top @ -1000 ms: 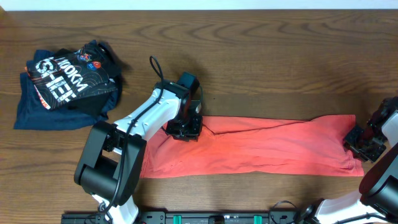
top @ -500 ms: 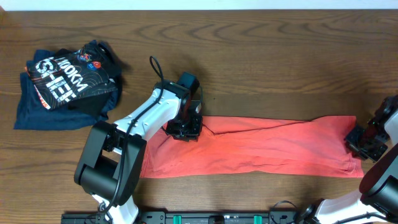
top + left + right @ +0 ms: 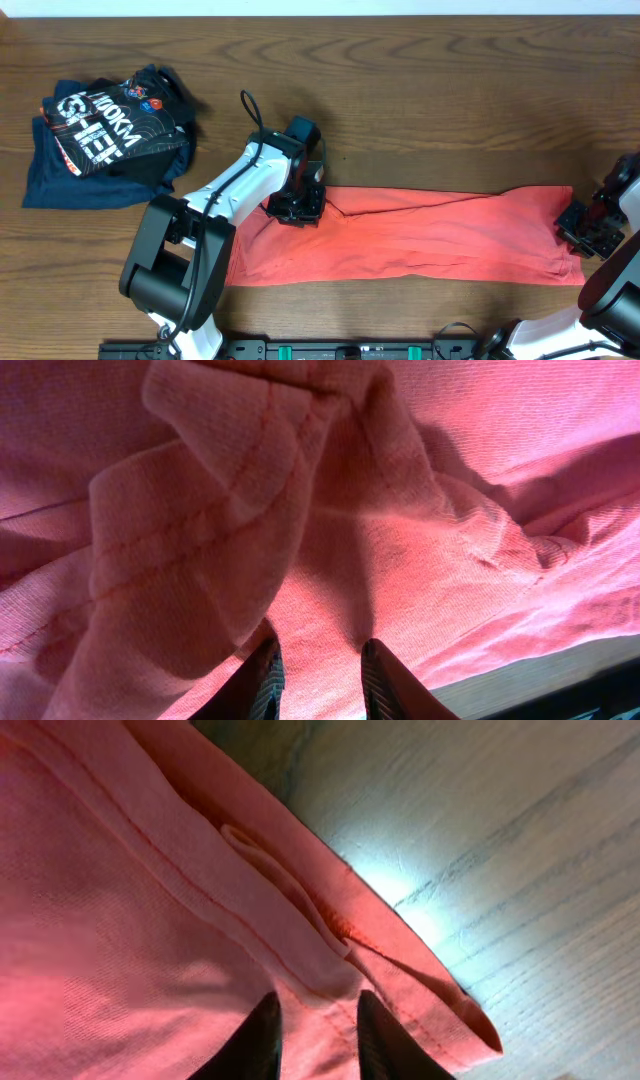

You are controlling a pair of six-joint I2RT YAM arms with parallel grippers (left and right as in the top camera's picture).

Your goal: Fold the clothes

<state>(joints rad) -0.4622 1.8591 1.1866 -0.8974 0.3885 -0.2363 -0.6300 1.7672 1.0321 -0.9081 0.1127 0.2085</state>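
The clothes [image 3: 420, 235], a coral-red shirt, lie as a long flat strip across the front of the table. My left gripper [image 3: 295, 208] sits on the strip's upper left corner. In the left wrist view its fingers [image 3: 320, 660] are part open beside a bunched fold of the red fabric [image 3: 400, 510]. At the strip's right end my right gripper [image 3: 585, 228] rests on the cloth. The right wrist view shows the stitched hem [image 3: 290, 920] lying below that gripper's parted tips [image 3: 315, 1015], beside the bare wood.
A heap of navy and black garments [image 3: 105, 135] with white lettering lies at the back left. The wooden table [image 3: 450, 100] extends behind the strip. The left arm's base [image 3: 170, 270] stands at the front left edge.
The right gripper has shifted very slightly at the strip's right end, and the cloth edge there moved with it. The left arm has not moved.
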